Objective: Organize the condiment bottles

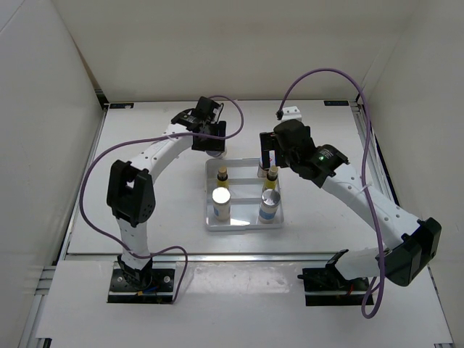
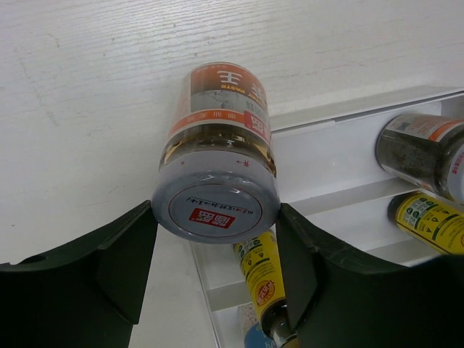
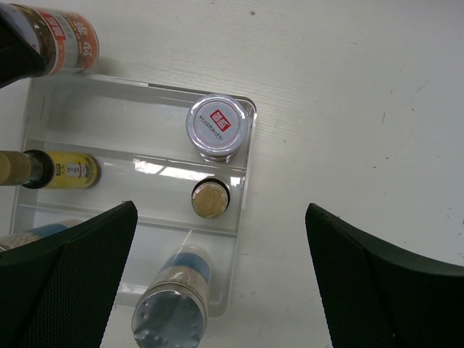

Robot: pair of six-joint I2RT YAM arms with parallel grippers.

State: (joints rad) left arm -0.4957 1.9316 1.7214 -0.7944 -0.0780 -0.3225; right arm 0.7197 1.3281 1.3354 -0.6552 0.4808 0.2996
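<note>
Top view: the squat white-lidded jar with an orange-red label (image 1: 214, 150) shows only a sliver beneath the left gripper (image 1: 212, 142). It is held above the white table (image 1: 138, 123). The right gripper (image 1: 268, 161) covers the far right compartment of the white divided tray (image 1: 243, 228).

Left wrist view: a second dark-filled jar (image 2: 424, 148) and a slim yellow bottle (image 2: 431, 221) are cut off by the right edge.

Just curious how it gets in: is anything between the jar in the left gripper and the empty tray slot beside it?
Only the tray wall. The jar is held in the air just outside it, and the slot beyond is bare.
</note>
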